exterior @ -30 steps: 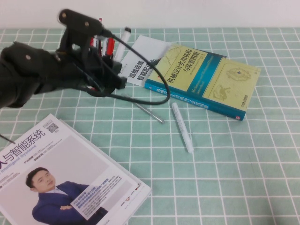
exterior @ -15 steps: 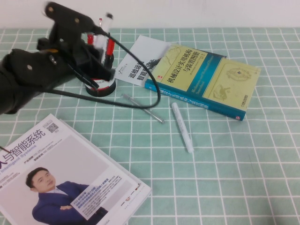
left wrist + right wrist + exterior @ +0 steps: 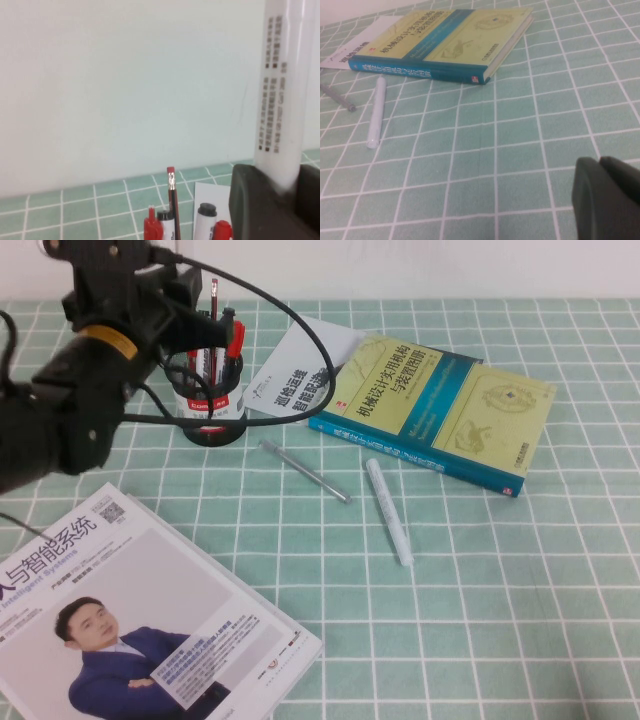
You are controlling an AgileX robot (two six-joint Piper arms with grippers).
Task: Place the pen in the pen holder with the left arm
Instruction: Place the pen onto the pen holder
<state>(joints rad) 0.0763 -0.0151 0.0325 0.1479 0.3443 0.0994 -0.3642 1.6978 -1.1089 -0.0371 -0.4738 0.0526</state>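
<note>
Green checked cloth, left arm raised above the pen holder (image 3: 212, 400).
I see the left gripper (image 3: 272, 200) clamped on the white pen (image 3: 284, 95), its long axis upright; right gripper (image 3: 607, 200), fingers together, low over the cloth.

white pen (image 3: 283, 90) upright above black, marker-filled pen holder (image 3: 212, 400)

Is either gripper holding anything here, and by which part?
The left gripper, above the pen holder, grips a white pen near its lower end. The right gripper, low over the tablecloth, holds nothing.
</note>
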